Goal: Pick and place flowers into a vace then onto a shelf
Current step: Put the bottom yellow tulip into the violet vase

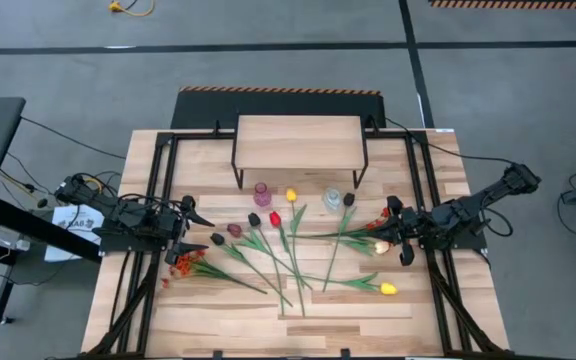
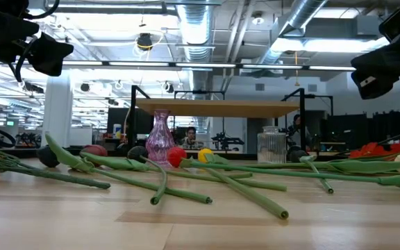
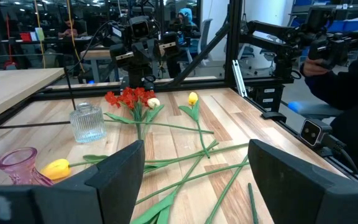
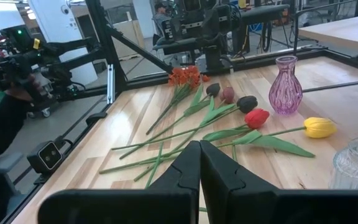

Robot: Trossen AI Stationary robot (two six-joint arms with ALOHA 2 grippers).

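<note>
Several tulips (image 1: 293,255) with yellow, red, dark and cream heads lie flat on the plank table, stems crossing. One orange-red spray (image 1: 183,265) lies below my left gripper (image 1: 200,228). Another spray (image 1: 383,215) and a cream head (image 1: 381,246) lie beside my right gripper (image 1: 388,232). A pink vase (image 1: 262,193) and a clear ribbed glass vase (image 1: 332,199) stand upright in front of the shelf (image 1: 298,143). My left gripper (image 3: 196,146) hovers open above the table's left side. My right gripper (image 4: 199,144) hovers shut above the right side, holding nothing.
A black metal frame (image 1: 168,140) runs around the table's far and side edges. The shelf stands at the far middle on thin black legs (image 1: 236,170). Bare planks (image 1: 298,325) lie along the near edge. A person (image 3: 347,68) is beyond the table's right side.
</note>
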